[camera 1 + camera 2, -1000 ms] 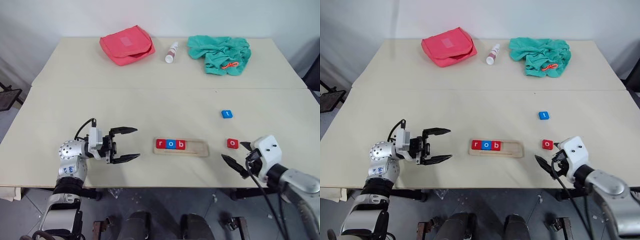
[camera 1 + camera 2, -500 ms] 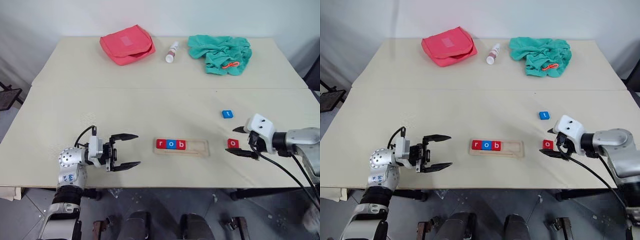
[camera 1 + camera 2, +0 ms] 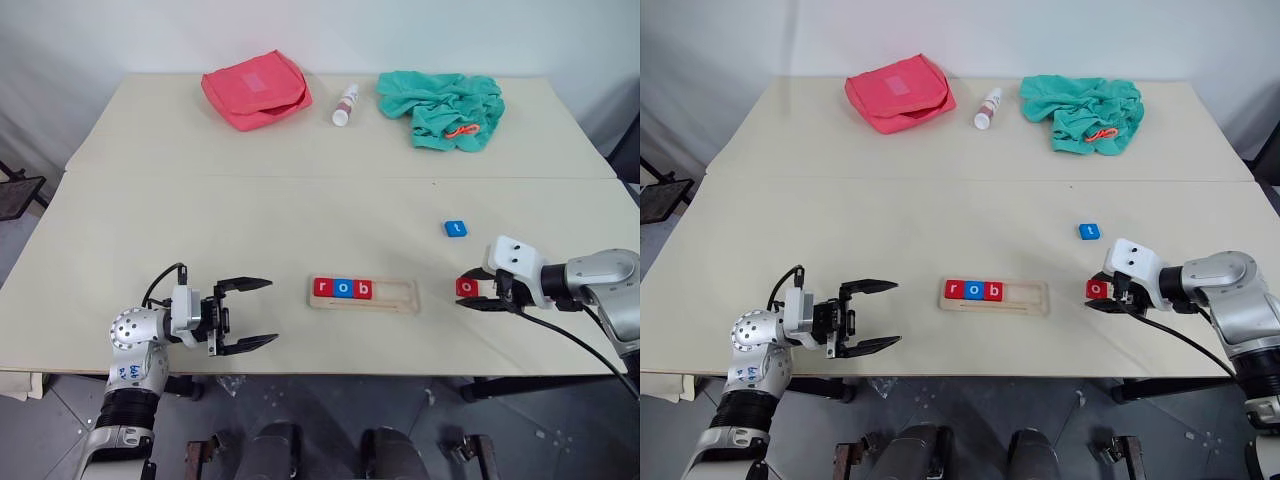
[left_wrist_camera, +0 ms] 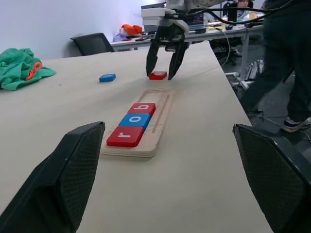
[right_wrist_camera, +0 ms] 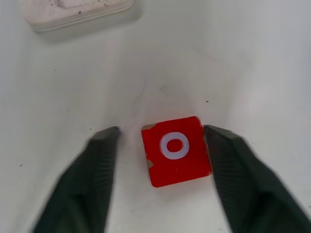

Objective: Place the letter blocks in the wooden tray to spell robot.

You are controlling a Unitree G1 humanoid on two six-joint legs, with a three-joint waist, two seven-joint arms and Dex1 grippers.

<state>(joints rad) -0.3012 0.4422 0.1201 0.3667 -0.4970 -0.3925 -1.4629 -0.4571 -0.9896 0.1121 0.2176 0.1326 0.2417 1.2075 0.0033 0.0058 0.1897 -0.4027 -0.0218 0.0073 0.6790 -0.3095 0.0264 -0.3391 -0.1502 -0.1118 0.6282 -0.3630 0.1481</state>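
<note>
The wooden tray (image 3: 396, 296) lies near the table's front edge. Red r (image 3: 322, 288), blue o (image 3: 342, 289) and red b (image 3: 361, 290) sit in its left half. A red o block (image 3: 466, 287) lies flat on the table to the tray's right. My right gripper (image 3: 463, 290) straddles it, one finger on each side. In the right wrist view one fingertip (image 5: 221, 145) touches the red o block (image 5: 176, 151) and the other stands a small gap away. The blue t block (image 3: 455, 228) lies farther back. My left gripper (image 3: 272, 312) hovers open and empty left of the tray.
At the table's far side lie a pink pouch (image 3: 255, 88), a small white bottle (image 3: 344, 104) and a crumpled teal cloth (image 3: 440, 108). A seam (image 3: 200, 177) runs across between the two tabletops. A person's legs (image 4: 286, 63) stand beyond the table's right end.
My right gripper swung in from the front edge to the red o block, and its fingers narrowed around it. My left gripper drew back slightly toward the front edge.
</note>
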